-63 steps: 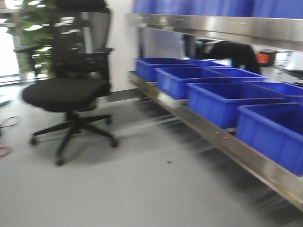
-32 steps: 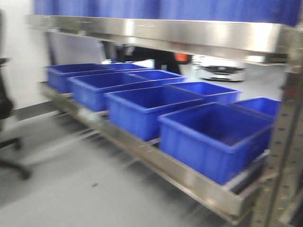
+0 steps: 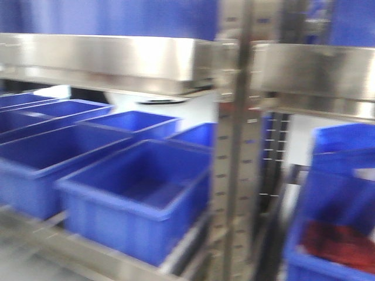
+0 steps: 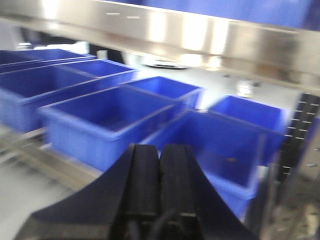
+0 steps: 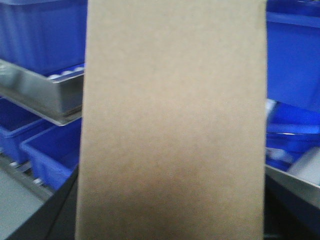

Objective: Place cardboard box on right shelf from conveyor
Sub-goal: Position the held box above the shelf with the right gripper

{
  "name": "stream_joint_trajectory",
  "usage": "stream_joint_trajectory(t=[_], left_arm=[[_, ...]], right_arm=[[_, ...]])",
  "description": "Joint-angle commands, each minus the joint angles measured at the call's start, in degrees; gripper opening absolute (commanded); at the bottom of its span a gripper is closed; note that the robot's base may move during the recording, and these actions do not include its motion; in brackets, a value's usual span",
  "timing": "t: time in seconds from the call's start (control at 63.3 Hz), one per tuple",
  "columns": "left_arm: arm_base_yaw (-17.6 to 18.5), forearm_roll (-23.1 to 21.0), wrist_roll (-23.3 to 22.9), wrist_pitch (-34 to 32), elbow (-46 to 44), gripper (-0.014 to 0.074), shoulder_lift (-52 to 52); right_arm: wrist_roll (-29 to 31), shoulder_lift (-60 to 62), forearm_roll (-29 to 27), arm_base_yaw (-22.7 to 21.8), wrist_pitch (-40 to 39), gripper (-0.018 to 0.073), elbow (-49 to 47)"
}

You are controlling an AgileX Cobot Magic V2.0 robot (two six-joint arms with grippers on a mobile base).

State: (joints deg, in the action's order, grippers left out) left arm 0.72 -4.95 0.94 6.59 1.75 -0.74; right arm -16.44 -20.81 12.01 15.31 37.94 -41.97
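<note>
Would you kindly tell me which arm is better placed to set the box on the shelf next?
Right: the cardboard box fills its wrist view, apparently held there, near the steel shelf. The left gripper is shut and empty.

Steel upper shelf spans 9 to 12 o'clock, blue containers on top, blurred; lower shelf at 7 o'clock carries open blue bins side by side; perforated post centre; right shelf at 2 o'clock.
</note>
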Motion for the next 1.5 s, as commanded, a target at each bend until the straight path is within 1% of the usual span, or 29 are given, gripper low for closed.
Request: stream_joint_trajectory(t=[0.0,1.486], left_arm=[[0.0,-0.3,-0.3,-4.6,-0.2,-0.0119,-0.7],[0.0,-0.3,-0.3,-4.6,-0.2,-0.0119,-0.7]], right_arm=[[0.6,-0.9,0.8,-0.4,-5.3,0.0209,-1.8],[0.6,-0.9,0.8,-0.4,-5.3,0.0209,-1.8]])
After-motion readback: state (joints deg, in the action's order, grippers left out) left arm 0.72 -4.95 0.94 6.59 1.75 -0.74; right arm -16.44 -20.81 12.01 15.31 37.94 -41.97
